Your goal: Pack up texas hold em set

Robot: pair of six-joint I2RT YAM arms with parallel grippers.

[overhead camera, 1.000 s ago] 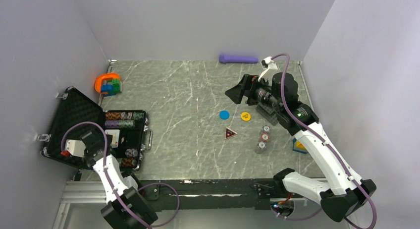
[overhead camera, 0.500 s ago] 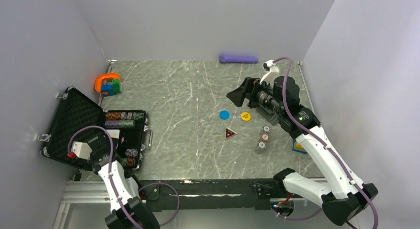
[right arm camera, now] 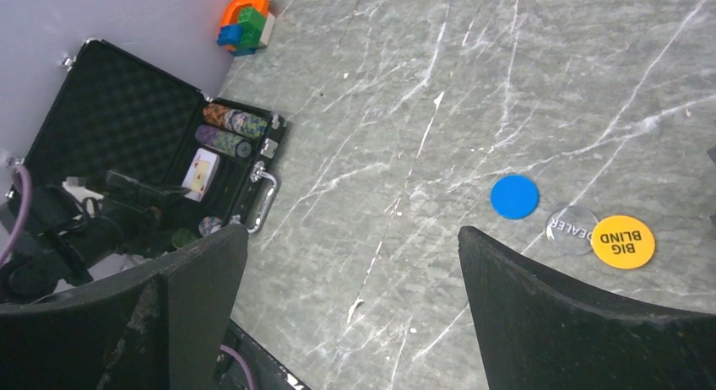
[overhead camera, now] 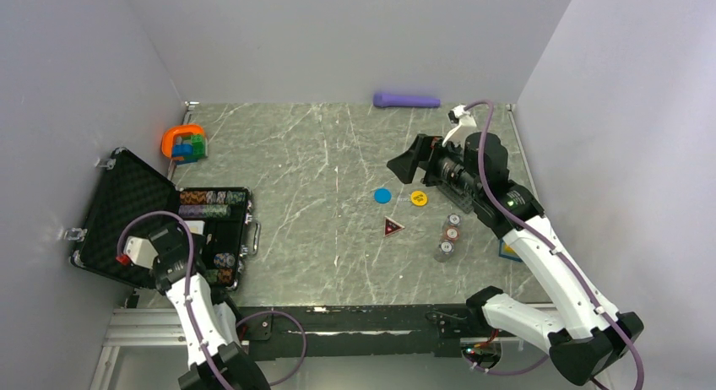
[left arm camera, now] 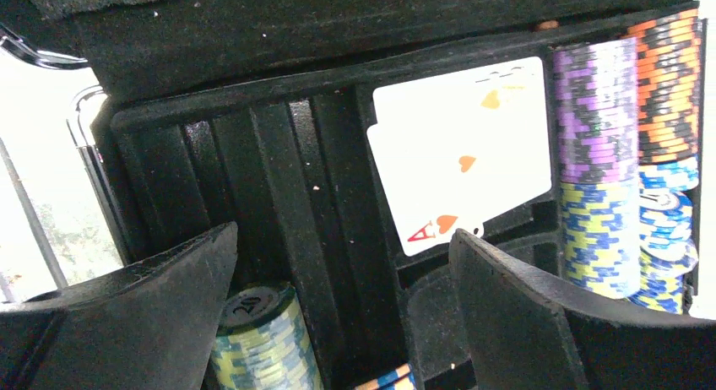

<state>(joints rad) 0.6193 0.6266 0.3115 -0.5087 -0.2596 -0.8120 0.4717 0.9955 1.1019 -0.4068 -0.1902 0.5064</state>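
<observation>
The black foam-lined case (overhead camera: pixel 127 196) lies open at the left. Its tray holds rows of striped chips (overhead camera: pixel 204 203) and cards (overhead camera: pixel 192 235). My left gripper (overhead camera: pixel 179 245) hovers open over the tray. In the left wrist view its jaws (left arm camera: pixel 342 263) stand wide apart above empty slots, with an ace card (left arm camera: pixel 464 154), purple chips (left arm camera: pixel 591 111) and a green stack (left arm camera: pixel 262 339) below. A blue disc (overhead camera: pixel 382 196), yellow disc (overhead camera: pixel 419 198), dark red triangle (overhead camera: pixel 392 227) and small chip stacks (overhead camera: pixel 448 235) lie mid-table. My right gripper (overhead camera: pixel 405 164) hangs open above the discs, holding nothing (right arm camera: pixel 350 255).
A purple cylinder (overhead camera: pixel 407 100) lies at the back edge. The orange ring toy (overhead camera: pixel 184 143) sits at the back left by the wall. A clear dealer disc (right arm camera: pixel 572 230) rests between the blue disc (right arm camera: pixel 514 196) and yellow disc (right arm camera: pixel 622 241). A blue-yellow item (overhead camera: pixel 509 249) lies under the right arm.
The right gripper has opened a little wider and shifted slightly right. The left wrist has moved a little to the right over the case tray.
</observation>
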